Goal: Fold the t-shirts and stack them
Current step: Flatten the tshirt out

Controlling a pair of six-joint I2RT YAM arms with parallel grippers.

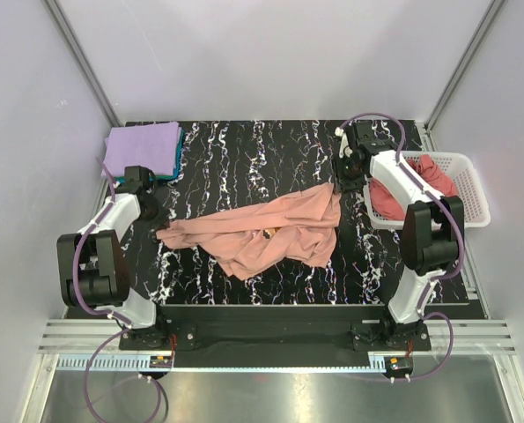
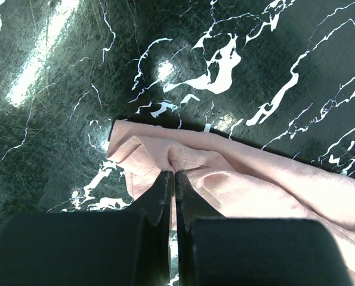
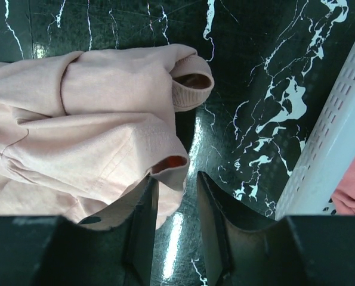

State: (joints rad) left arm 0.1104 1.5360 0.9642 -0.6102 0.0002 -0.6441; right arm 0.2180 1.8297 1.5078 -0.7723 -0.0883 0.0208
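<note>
A salmon-pink t-shirt [image 1: 270, 231] lies crumpled across the middle of the black marbled table, with a small orange print [image 1: 268, 233] showing. My left gripper [image 1: 150, 211] is at the shirt's left end. In the left wrist view it [image 2: 172, 174] is shut on a pinch of the shirt's edge [image 2: 225, 173]. My right gripper [image 1: 346, 174] is at the shirt's far right corner. It [image 3: 176, 182] is open, with a sleeve hem [image 3: 168, 164] against its left finger [image 3: 146, 196]. A folded lavender t-shirt [image 1: 142, 147] lies on a teal one [image 1: 177, 154] at the back left.
A white lattice basket [image 1: 473, 189] stands on the table's right end and holds a rose-pink t-shirt [image 1: 424, 176]. Its wall [image 3: 335, 137] is close to the right of my right gripper. Enclosure walls stand at the back and sides.
</note>
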